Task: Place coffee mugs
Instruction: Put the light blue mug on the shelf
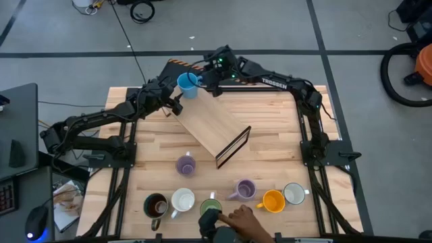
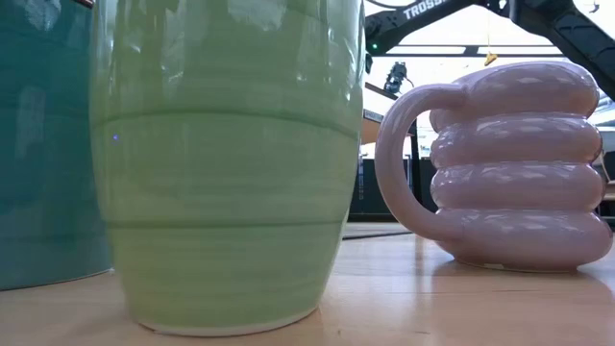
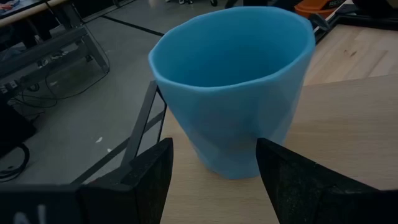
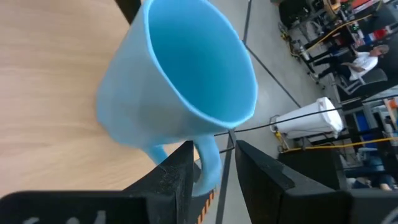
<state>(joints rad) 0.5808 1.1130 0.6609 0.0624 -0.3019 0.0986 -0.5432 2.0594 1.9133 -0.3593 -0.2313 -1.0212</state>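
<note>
A blue coffee mug hangs at the table's far edge, left of centre, with my right gripper shut on it. My left gripper is open just on the near-left side of this mug; its fingers flank the mug's lower part, and I see no touch. Along the near edge stand dark brown, white, green, lilac, orange and white mugs. Another lilac mug stands farther in. My right gripper pinches the blue mug's handle between its two fingers, coming from the table's right side and slanting down. The mug is tilted in the hold, its mouth up. Whether its base touches the wood, I cannot tell.
A slanted wooden board with a dark frame lies mid-table, just near of the blue mug. A person's hand reaches in at the near edge beside the green mug. The low view also shows the ribbed lilac mug.
</note>
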